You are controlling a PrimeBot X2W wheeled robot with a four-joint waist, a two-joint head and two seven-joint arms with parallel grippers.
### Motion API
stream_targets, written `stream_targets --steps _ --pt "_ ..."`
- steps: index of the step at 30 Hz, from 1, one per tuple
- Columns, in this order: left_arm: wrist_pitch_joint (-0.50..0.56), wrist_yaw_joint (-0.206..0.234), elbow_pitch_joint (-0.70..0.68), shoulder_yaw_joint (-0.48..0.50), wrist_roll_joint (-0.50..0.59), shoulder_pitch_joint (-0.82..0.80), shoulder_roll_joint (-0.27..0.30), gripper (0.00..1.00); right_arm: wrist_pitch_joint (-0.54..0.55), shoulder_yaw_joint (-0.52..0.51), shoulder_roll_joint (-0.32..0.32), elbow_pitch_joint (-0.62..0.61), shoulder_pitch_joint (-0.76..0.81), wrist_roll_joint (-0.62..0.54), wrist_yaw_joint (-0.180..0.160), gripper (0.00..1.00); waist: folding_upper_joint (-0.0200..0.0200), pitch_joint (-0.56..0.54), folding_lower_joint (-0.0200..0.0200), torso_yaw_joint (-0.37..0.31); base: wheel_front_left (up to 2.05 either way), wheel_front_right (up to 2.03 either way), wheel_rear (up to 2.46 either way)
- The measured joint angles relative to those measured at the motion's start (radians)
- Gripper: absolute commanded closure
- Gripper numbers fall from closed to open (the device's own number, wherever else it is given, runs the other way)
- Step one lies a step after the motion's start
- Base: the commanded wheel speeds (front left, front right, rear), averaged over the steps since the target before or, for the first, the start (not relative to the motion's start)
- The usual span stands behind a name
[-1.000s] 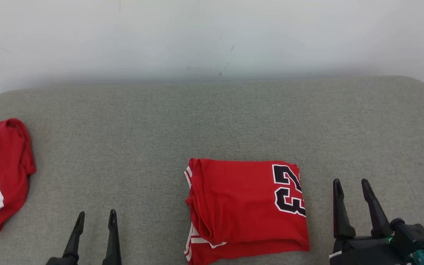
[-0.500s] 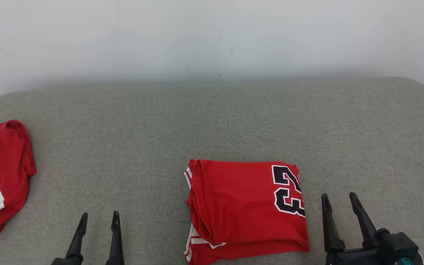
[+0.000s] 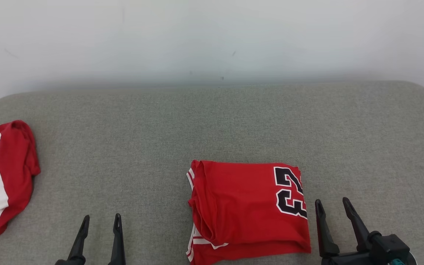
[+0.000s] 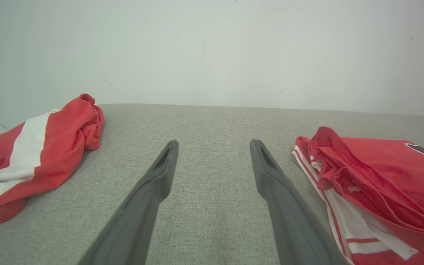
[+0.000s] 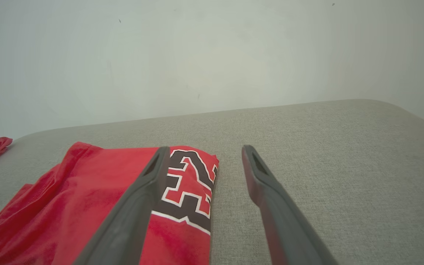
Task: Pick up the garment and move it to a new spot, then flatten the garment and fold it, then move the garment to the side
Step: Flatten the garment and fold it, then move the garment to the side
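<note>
A red garment with a black number lies folded into a neat rectangle near the front middle of the grey cushion. The left wrist view has the garment at its right, and in the right wrist view the garment is at lower left. My left gripper stands open at the lower left, well apart from the garment, nothing between its fingers. My right gripper is open just right of the garment's right edge, also empty.
A second red cloth with a white stripe lies bunched at the cushion's far left edge, seen too in the left wrist view as a red and white cloth. A pale wall rises behind the cushion. Bare cushion spreads behind and right of the garment.
My right gripper has drawn back toward the near edge and slightly left, still open. The left gripper has barely moved. The whole picture shifted a little, so the camera moved.
</note>
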Motion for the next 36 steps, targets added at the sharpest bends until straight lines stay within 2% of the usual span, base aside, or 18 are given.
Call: stream_targets --steps 30,36 --pt "0.0 0.0 -0.001 0.008 0.001 -0.001 0.0 0.0 0.0 0.005 0.0 0.02 -0.034 -0.009 0.0 0.0 0.0 0.022 0.0 0.0 0.0 0.0 0.0" --pt "0.0 -0.002 -0.002 0.007 0.001 -0.015 0.0 0.0 0.0 0.007 0.0 0.12 -0.123 -0.034 0.0 0.0 0.0001 0.044 0.0 0.005 0.0 0.0 0.0"
